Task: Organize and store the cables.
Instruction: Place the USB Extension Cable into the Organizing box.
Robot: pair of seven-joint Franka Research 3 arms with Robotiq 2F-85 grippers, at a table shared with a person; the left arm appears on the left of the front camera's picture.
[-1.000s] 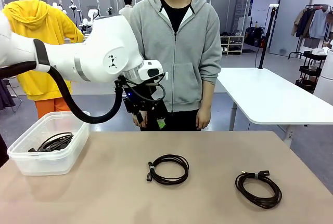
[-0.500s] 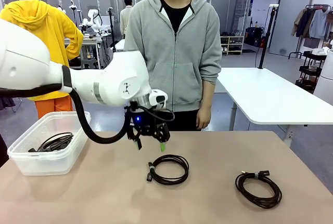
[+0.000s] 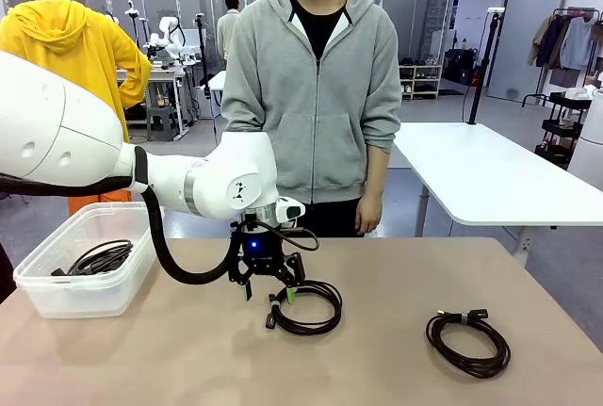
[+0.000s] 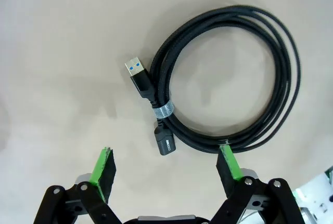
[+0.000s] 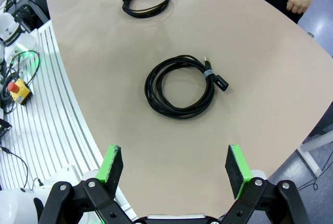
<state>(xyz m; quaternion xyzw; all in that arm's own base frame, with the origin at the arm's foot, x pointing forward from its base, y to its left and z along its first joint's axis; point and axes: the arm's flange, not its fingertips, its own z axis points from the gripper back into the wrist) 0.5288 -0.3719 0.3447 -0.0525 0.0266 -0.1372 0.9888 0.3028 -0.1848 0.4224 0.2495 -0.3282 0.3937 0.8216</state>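
Left gripper (image 4: pixel 165 157), jaws spread, is held over a coil (image 4: pixel 234 17) judged light and limp, best taken at the band (image 4: pixel 164 112).

I count three black cords, each wound into a flat round coil. The middle cable (image 3: pixel 306 328) lies flat on the tan surface (image 3: pixel 170 359) near its centre, its loops held by a small grey band (image 4: pixel 163 112). Two plug ends stick out beside that band, and one is a metal plug (image 4: pixel 136 69) with a blue insert. The right-hand cable (image 5: pixel 152 91) lies flat well apart from it, also banded, with its plugs at the rim. The third cable (image 3: pixel 99 257) sits loosely coiled inside the clear plastic box (image 3: pixel 57 302) at the left edge
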